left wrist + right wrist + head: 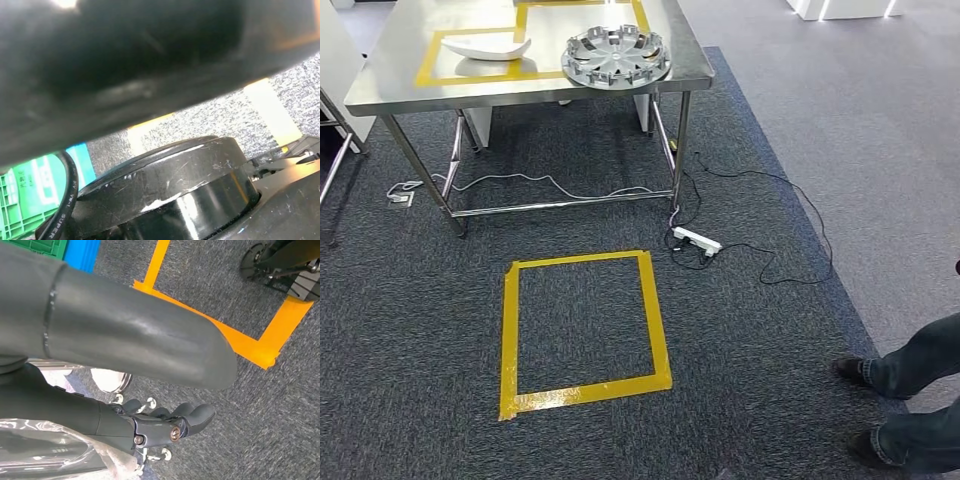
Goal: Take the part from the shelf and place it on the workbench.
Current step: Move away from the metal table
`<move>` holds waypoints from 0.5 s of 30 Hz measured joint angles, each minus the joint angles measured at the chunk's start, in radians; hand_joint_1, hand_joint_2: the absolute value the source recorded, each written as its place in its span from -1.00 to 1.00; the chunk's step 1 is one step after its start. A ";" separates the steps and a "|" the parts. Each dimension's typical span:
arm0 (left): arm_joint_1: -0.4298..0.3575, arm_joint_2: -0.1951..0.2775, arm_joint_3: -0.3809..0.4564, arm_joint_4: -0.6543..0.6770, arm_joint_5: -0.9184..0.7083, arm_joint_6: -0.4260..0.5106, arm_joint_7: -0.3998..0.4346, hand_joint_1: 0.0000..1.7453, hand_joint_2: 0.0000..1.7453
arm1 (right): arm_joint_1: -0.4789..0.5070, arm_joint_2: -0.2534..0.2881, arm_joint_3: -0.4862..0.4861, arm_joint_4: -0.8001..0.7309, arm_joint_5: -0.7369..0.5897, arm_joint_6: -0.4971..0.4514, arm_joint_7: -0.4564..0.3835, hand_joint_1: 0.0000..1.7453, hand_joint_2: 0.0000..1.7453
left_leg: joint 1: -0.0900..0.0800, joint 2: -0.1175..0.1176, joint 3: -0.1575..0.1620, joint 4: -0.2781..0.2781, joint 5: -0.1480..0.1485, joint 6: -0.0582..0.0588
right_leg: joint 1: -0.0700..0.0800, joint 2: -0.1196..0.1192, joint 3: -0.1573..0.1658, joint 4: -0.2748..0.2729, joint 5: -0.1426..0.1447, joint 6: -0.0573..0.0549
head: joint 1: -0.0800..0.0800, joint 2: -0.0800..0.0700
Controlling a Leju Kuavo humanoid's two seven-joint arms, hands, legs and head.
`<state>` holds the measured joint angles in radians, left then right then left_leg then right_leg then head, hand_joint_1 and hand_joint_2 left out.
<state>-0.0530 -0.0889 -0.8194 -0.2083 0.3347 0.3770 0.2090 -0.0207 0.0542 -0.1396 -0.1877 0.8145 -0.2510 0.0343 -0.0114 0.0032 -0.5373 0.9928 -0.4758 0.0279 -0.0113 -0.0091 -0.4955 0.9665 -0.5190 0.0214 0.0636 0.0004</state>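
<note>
Two printed words, "VW-1 SUPER", on black cable (64, 210)

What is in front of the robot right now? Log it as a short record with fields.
table: steel table, yellow tape outlines on top
on table: white curved part at left, silver wheel cover near front right corner
floor: yellow tape square on grey carpet; power strip by a table leg
person: legs at right
right hand: above carpet, grip unclear
</note>
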 joint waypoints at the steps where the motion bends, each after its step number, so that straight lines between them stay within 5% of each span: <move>1: 0.000 0.000 0.000 0.000 0.000 0.000 0.002 -1.00 -1.00 | 0.000 0.000 0.000 0.000 0.000 0.000 0.000 -1.00 -1.00 | 0.000 0.000 0.000 0.000 0.001 0.001 | 0.000 0.000 0.000 0.000 0.001 0.001 | 0.000 0.000; 2: 0.000 0.000 0.000 0.000 -0.001 0.000 0.004 -1.00 -1.00 | -0.001 0.000 0.000 0.000 -0.001 0.000 0.000 -1.00 -1.00 | 0.000 0.000 -0.001 0.000 0.002 0.001 | 0.000 0.000 -0.001 0.000 0.001 0.002 | 0.000 0.000; 6: 0.000 0.000 0.000 0.000 -0.001 -0.003 0.011 -1.00 1.00 | -0.002 0.000 0.000 0.000 -0.003 0.000 0.002 -1.00 1.00 | 0.000 0.000 -0.001 0.001 0.004 0.001 | 0.000 0.000 -0.002 0.000 0.002 0.004 | 0.000 0.000; 14: 0.000 0.000 0.000 0.000 -0.002 -0.005 0.038 -1.00 1.00 | -0.002 0.000 -0.001 0.000 -0.035 -0.001 0.007 -1.00 1.00 | 0.002 0.000 -0.002 0.001 0.005 0.000 | 0.001 0.000 -0.004 0.003 0.002 0.004 | 0.000 0.000; 15: 0.000 -0.001 0.000 0.000 -0.003 -0.004 0.039 -1.00 0.50 | -0.002 0.000 -0.002 0.000 -0.037 -0.003 0.007 -1.00 0.50 | 0.002 0.000 -0.002 0.001 0.005 0.000 | 0.001 0.000 -0.004 0.003 0.002 0.004 | 0.000 0.000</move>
<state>-0.0528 -0.0896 -0.8194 -0.2083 0.3318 0.3734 0.2482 -0.0229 0.0546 -0.1411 -0.1877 0.7780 -0.2537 0.0411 -0.0098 0.0032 -0.5392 0.9934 -0.4706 0.0277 -0.0102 -0.0093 -0.4994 0.9693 -0.5166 0.0249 0.0633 0.0004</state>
